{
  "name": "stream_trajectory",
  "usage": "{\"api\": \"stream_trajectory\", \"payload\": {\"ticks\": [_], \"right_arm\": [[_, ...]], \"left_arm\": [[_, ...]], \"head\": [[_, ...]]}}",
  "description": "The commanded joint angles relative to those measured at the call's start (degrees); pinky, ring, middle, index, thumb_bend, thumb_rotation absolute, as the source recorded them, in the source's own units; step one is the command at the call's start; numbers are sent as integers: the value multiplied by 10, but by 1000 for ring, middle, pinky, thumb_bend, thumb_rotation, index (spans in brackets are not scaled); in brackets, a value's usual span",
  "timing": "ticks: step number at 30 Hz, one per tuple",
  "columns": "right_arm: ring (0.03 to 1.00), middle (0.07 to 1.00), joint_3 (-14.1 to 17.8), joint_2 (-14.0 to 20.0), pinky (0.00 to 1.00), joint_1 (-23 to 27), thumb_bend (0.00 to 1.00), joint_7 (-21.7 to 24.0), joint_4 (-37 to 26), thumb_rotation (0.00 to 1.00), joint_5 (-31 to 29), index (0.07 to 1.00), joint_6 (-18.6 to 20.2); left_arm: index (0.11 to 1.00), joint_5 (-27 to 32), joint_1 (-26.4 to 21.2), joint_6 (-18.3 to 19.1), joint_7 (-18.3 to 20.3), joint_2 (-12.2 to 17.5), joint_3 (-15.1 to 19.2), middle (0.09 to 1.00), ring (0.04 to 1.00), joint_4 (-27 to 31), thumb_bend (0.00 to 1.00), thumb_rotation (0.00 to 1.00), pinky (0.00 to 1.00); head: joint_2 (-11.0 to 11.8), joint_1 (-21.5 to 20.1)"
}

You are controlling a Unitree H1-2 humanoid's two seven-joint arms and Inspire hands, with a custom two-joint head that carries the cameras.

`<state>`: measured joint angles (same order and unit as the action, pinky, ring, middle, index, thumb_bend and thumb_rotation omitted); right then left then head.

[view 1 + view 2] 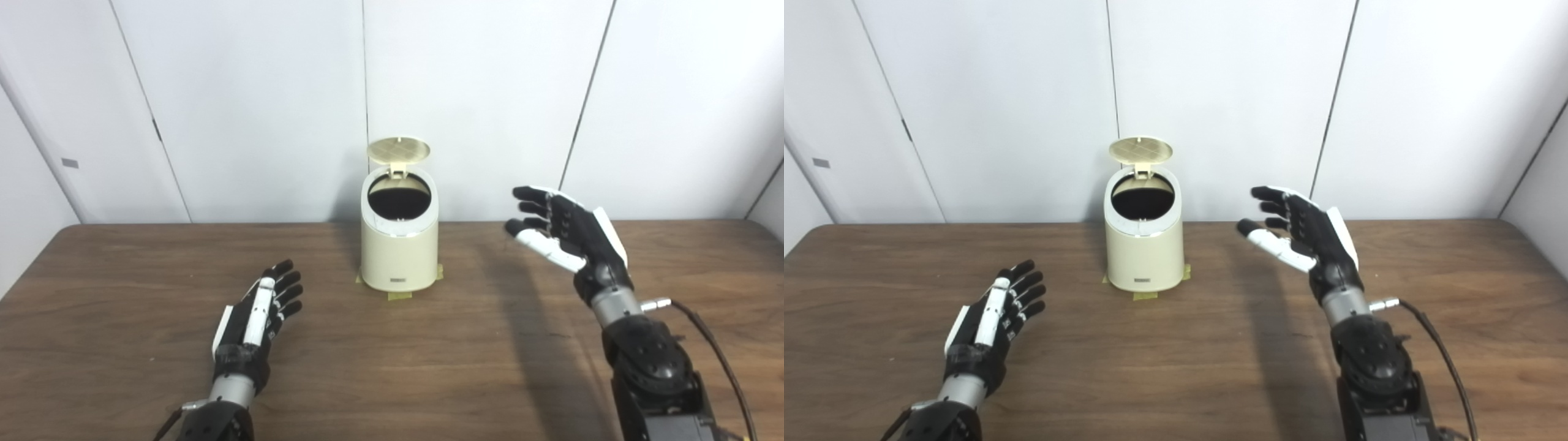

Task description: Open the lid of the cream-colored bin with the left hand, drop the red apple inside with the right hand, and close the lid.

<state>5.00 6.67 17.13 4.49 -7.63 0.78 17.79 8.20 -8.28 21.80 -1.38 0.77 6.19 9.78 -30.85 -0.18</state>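
Both hands empty, fingers spread: left hand (257, 318) low over the near wooden table (429, 367), right hand (566, 229) raised right of the bin. Pale panelled wall (490, 92) stands behind. Cream-colored bin (399, 251) at far centre on tape patches (399, 295), lid (398, 150) upright, interior dark; apple not visible.

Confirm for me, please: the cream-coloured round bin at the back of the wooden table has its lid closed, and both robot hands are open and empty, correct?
Not quite: the lid of the cream-coloured round bin stands open, hinged up at the back, with the dark inside showing, as the left eye view shows. The rest holds: the left hand and right hand are open and empty.
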Motion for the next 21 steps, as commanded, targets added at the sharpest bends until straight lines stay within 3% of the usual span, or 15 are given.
{"api": "stream_trajectory", "payload": {"ticks": [1, 5, 11, 16, 21], "right_arm": [[986, 970, 14, -10, 956, 2, 619, 4, -26, 1000, -39, 914, -1], [1000, 998, 25, -35, 983, -21, 611, -6, -41, 1000, -75, 960, 2], [1000, 1000, 10, -44, 990, -50, 627, -5, -64, 1000, -81, 989, -4], [1000, 1000, 1, -50, 983, -68, 603, -9, -79, 1000, -83, 975, -1], [998, 988, -2, -56, 960, -80, 623, -13, -79, 1000, -85, 965, 5]], "left_arm": [[870, -4, -42, -14, 7, 10, -6, 860, 858, 9, 400, 810, 844], [898, -17, -67, -21, 24, 37, -23, 885, 873, 7, 417, 832, 855], [948, -31, -115, -16, 38, 72, -30, 933, 904, -8, 432, 873, 874], [930, -33, -163, -4, 43, 91, -27, 921, 901, -28, 448, 802, 860], [943, -43, -207, -3, 67, 116, -41, 932, 925, -35, 463, 840, 892]], "head": [[0, -1], [3, -3], [8, -4], [12, -2], [15, 2]]}}
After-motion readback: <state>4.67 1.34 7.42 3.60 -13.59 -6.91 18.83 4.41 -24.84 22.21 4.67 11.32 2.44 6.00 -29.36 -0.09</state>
